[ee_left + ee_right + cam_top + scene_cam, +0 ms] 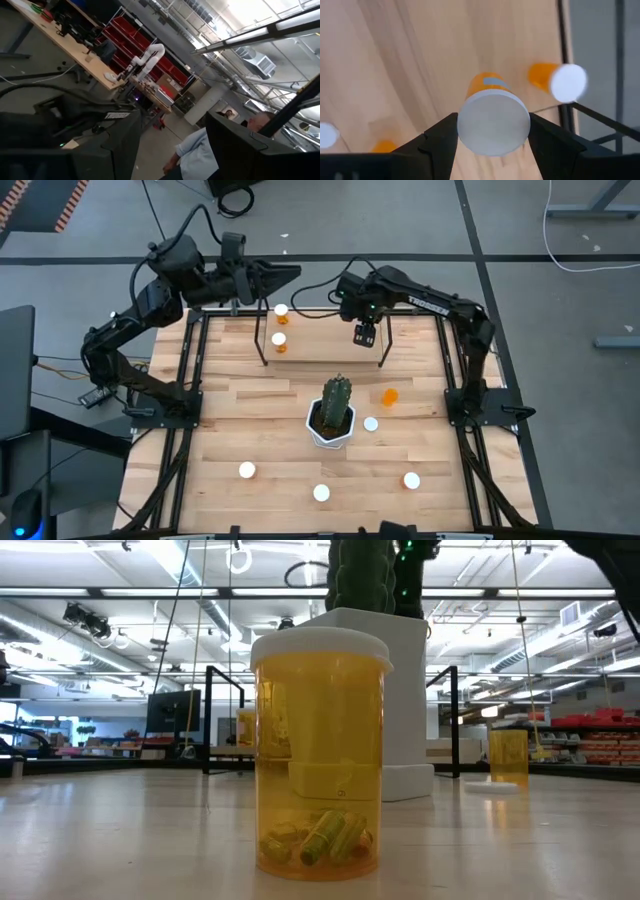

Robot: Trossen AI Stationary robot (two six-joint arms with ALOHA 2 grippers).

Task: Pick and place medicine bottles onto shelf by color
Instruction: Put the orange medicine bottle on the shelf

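Observation:
My right gripper [365, 335] hangs over the right part of the shelf [320, 352], pointing down, shut on a medicine bottle [492, 117] with an orange body and a white cap. Two bottles [281, 311] [279, 340] stand on the shelf's left end. Other bottles stand on the table on their bases [246, 470] [321, 493] [411, 480] [371, 423], and one orange bottle [389, 395] is to the right of the cactus. My left gripper [283, 274] is raised above the shelf's far left corner, open, with nothing between its fingers [115, 150]. My right gripper pinches the bottle's round white cap [466, 125] between its two fingers [440, 137], one on each side of the rim. The fingers come from above, pointing down. The bottle hangs upright below them, its orange body [487, 82] clear of the wood.
A green cactus in a white pot [333, 415] stands mid-table, in front of the shelf. Thin black rods [592, 116] frame the shelf's ends. In the low view a bottle [320, 755] fills the foreground. A person [200, 150] is in the room beyond the table.

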